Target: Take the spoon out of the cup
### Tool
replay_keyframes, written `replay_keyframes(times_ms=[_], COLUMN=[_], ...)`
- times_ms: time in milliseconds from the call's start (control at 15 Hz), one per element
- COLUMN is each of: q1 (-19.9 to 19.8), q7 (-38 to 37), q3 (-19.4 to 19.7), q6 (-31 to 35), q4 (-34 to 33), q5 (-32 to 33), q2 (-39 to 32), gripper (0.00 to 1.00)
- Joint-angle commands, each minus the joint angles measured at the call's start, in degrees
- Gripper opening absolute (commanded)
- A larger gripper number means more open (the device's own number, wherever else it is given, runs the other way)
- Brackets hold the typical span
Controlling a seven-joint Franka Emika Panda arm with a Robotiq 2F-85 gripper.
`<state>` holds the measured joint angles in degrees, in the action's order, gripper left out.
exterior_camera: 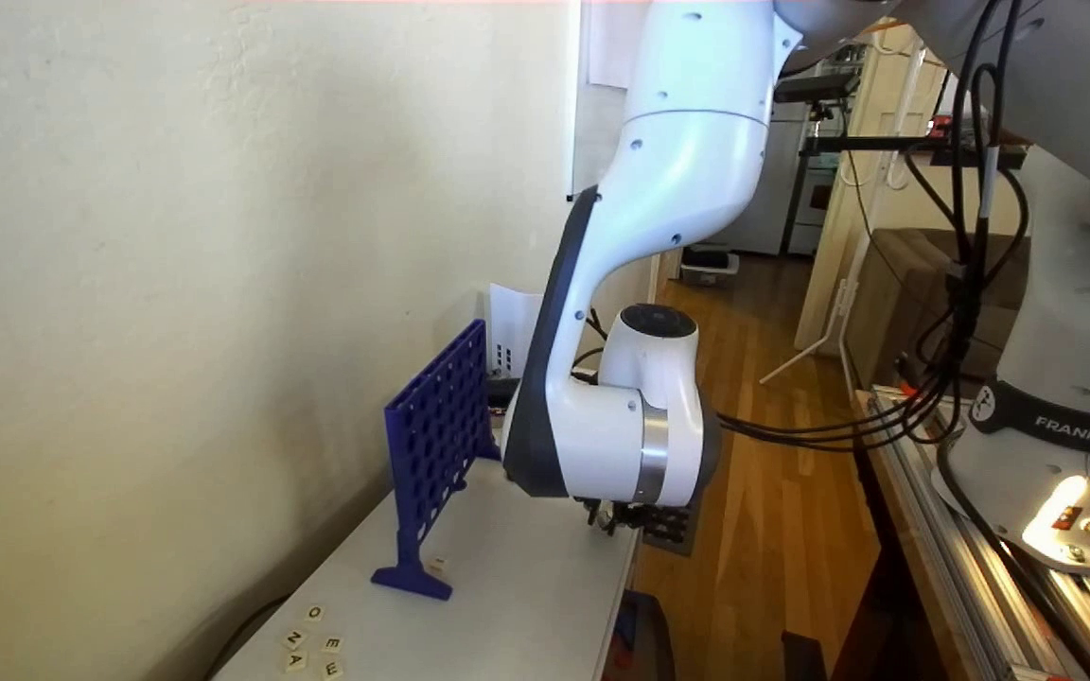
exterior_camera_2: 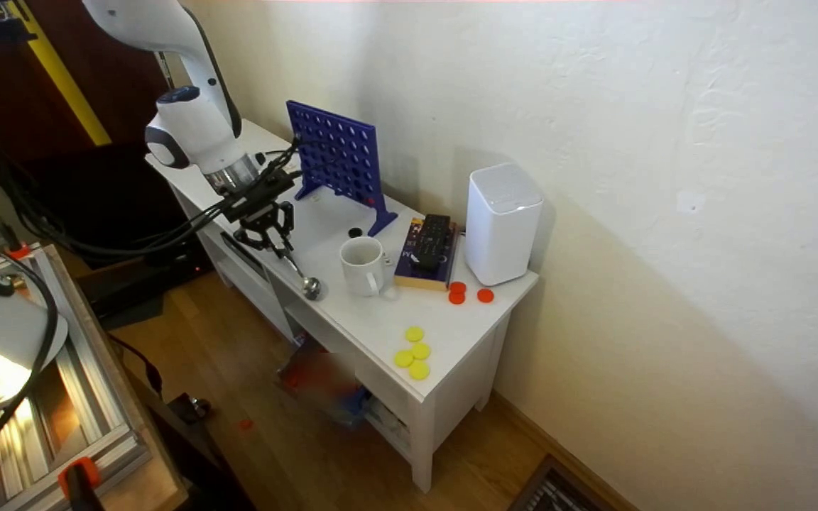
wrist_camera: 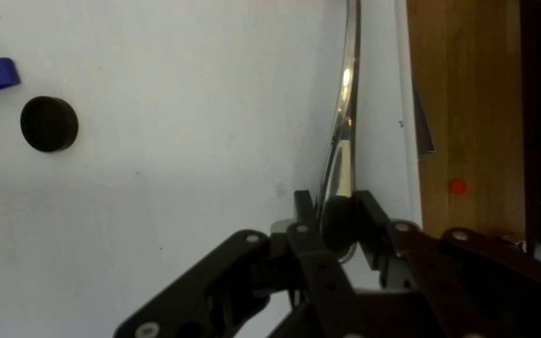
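Observation:
The silvery metal spoon is outside the cup, near the table's front edge in an exterior view, slanting down with its bowl lowest. I cannot tell whether the bowl touches the table. In the wrist view, the spoon's handle runs up from between the fingers, and its bowl is cut off. My gripper is shut on the handle's end, also in the wrist view. The white cup stands upright on the table, beside the spoon's bowl. It is hidden in an exterior view where the arm and gripper show.
The blue grid board stands behind the gripper. A book with a black remote, a tall white box, red discs and yellow discs surround the cup. A black disc lies near the board's foot.

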<state>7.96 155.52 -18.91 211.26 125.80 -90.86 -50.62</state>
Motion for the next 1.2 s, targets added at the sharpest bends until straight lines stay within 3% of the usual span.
replay_keyframes(times_ms=[0,333,733,800,867,1133], q1=[1.1,6.7,17.6,19.2,20.8,25.1], q7=[0.6,0.7,1.0,0.9,1.0,1.6], q3=[-0.1,2.8,10.9,12.2,13.6,17.5], q6=[-0.4,-1.3,-3.6,-4.2,-4.8,-7.8], q4=[1.8,4.2,5.8,5.6,5.4,6.3], q5=[4.1,8.0,10.6,10.2,10.2,7.8], q2=[0.9,0.8,2.3,2.5,2.6,5.7], gripper=[0.07,0.07,0.07,0.52,0.53,0.81])
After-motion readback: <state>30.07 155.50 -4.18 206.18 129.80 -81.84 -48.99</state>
